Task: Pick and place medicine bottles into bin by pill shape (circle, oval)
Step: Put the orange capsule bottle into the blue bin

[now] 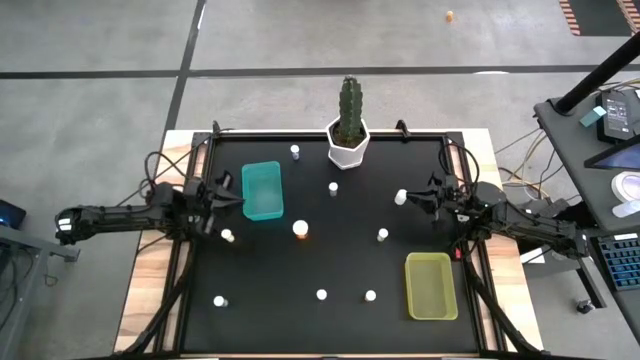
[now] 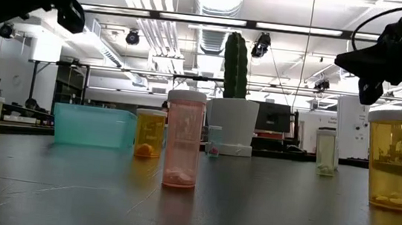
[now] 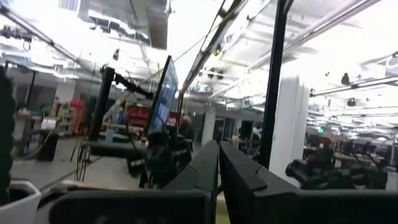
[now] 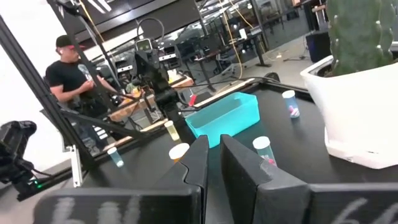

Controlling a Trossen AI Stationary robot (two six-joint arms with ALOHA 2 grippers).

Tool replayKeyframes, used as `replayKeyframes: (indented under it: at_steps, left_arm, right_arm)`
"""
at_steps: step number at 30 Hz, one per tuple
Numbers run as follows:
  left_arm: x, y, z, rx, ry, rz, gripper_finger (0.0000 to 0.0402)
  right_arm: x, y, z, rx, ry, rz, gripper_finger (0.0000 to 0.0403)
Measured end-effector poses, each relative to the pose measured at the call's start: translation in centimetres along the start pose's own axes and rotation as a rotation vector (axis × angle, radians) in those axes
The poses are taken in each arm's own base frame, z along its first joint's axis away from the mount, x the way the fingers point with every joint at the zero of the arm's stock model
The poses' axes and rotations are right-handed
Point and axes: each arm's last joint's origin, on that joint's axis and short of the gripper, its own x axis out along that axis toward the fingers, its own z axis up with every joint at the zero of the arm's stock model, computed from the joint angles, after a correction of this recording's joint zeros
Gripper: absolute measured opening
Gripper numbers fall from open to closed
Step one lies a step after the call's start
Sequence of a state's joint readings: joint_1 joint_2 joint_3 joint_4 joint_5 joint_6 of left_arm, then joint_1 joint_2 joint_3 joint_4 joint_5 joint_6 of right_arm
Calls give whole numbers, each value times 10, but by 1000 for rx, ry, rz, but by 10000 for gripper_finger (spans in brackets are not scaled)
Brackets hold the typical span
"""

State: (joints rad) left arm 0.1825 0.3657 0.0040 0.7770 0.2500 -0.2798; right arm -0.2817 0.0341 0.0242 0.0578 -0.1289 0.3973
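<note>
Teal bin (image 1: 262, 190) and yellow bin (image 1: 430, 286) — both hold nothing.

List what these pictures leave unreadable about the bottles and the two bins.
- Pill shape: in the high view each bottle, such as the one by the teal bin, shows only a white cap.
- Pills in the pink bottle: low view, too small to call circle or oval.
- Yellow bin: low view's right edge cuts it off.
- Teal bin's inside: low view, hidden by its own wall.
</note>
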Motion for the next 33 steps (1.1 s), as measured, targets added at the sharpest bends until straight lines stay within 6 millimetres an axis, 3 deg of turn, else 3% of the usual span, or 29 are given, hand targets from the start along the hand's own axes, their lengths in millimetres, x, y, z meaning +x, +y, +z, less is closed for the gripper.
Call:
replayKeyframes:
  at_steps: [8, 19, 28, 33]
  left_arm:
    - [-1, 0, 15, 112, -170, 117, 0]
    - [17, 8, 16, 76, -108, 232, 0]
    - [55, 20, 11, -48, 72, 311, 0]
    - [85, 26, 14, -97, 229, 327, 0]
  right_arm:
    - [0, 0, 1, -15, -6, 2, 34]
    - [-1, -3, 11, -198, -163, -196, 34]
    - [-7, 7, 33, -358, -398, -151, 34]
    - [-7, 8, 35, -417, -416, -160, 34]
